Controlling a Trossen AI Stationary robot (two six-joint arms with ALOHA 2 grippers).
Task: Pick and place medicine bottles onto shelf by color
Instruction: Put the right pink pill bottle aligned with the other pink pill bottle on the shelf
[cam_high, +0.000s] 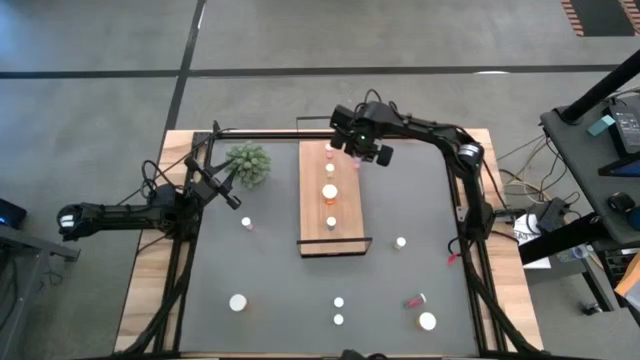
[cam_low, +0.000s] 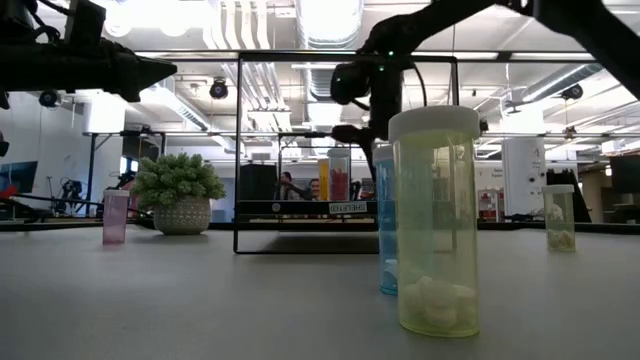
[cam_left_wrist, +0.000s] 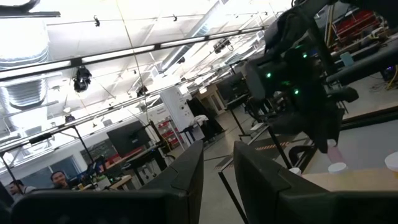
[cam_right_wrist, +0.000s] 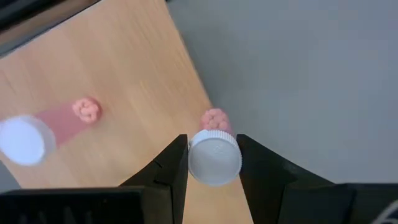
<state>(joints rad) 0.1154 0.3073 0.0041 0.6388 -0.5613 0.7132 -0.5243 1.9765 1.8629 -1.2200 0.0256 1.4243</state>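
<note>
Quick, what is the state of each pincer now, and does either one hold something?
Left pincer: partly open, holding nothing, off to the table's left side.
Right pincer: shut on a pink medicine bottle, above the shelf.

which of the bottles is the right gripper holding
The pink bottle clamped between the right gripper fingers, hanging over the far right edge of the shelf. The others stand or lie free on the shelf or the table mat, untouched.

Potted green plant (cam_high: 248, 163) on dark table mat (cam_high: 280, 290)
</note>
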